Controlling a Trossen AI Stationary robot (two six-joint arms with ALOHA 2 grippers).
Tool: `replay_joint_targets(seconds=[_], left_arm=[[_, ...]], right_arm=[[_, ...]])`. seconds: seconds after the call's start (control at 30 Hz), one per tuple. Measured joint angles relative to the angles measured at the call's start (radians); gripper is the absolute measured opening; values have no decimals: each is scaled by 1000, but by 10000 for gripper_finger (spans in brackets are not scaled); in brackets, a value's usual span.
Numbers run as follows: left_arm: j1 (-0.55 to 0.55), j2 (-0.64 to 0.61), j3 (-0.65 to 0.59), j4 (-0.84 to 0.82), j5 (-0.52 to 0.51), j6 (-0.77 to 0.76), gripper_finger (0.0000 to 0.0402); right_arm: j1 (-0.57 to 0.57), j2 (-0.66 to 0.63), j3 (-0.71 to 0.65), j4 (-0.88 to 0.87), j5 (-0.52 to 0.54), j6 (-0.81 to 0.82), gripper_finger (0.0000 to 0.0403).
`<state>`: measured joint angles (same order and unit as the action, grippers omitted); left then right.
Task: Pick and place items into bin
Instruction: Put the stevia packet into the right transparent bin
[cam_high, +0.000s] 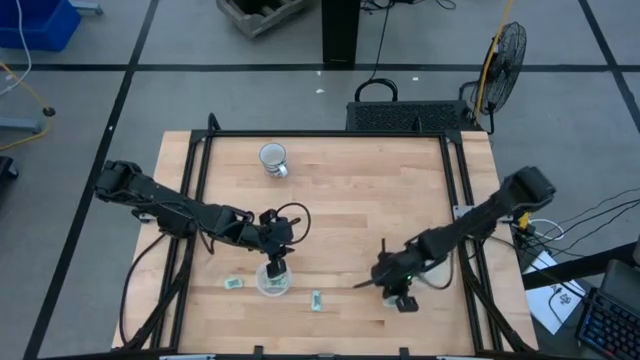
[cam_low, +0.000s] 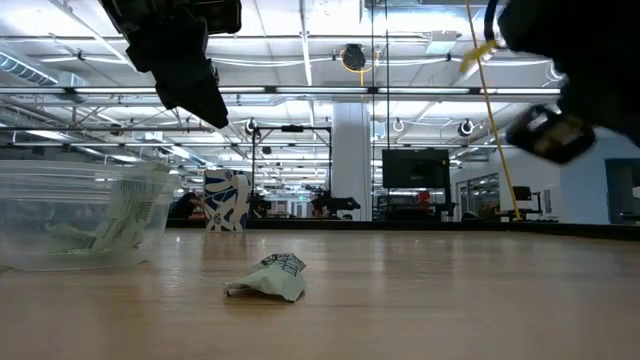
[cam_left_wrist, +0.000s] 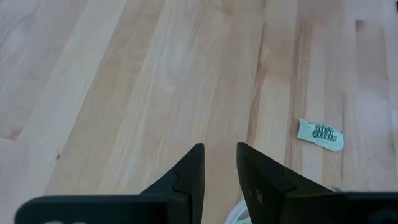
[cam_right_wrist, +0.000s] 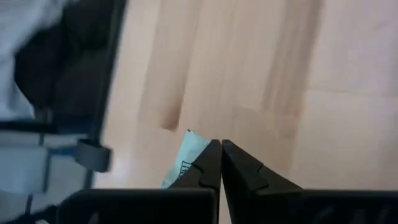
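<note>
Thin, crinkly wrapped items: light, soft, flat to the table (cam_high: 340, 200), likely best pinched at a raised crease or edge. One held in the right gripper (cam_right_wrist: 221, 163), pinched shut on a pale-green packet (cam_right_wrist: 185, 155) near the table's right front. Left gripper (cam_left_wrist: 219, 177) slightly parted, empty, above the clear cup (cam_low: 85, 225) already holding some. Loose ones (cam_high: 316, 300) just beside the cup.

Open lab hall: ceiling striplights (cam_low: 300, 95), floor fan (cam_high: 505, 50).

Grey tiled floor (cam_high: 200, 40) — black fan (cam_high: 508, 50)
</note>
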<state>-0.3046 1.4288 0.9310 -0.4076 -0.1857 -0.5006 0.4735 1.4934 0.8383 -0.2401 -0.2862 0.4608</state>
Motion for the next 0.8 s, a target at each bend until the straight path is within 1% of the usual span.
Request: replay_joint_targets(seconds=[0.1,0.17,0.27,0.33,0.4,0.5,0.6,0.67,0.8], left_arm=[[0,0,0,0,0,0,97],[0,0,0,0,0,0,97],[0,0,0,0,-1,20,97],[0,0,0,0,-1,45,97],[0,0,0,0,-2,54,97],[0,0,0,0,-5,53,97],[0,0,0,0,-28,53,97],[0,0,0,0,-33,53,97],[0,0,0,0,-33,52,97]], right_arm=[[-9,-132,2,-98,98,8,1],[-7,-224,2,-209,178,19,1],[16,-341,2,-372,300,81,0],[41,-396,2,-456,375,124,0],[68,-421,3,-531,412,164,0],[94,-417,3,-662,416,211,0],[105,-384,-1,-769,415,252,0],[105,-366,-16,-757,403,262,0],[105,-328,-59,-644,275,261,0]])
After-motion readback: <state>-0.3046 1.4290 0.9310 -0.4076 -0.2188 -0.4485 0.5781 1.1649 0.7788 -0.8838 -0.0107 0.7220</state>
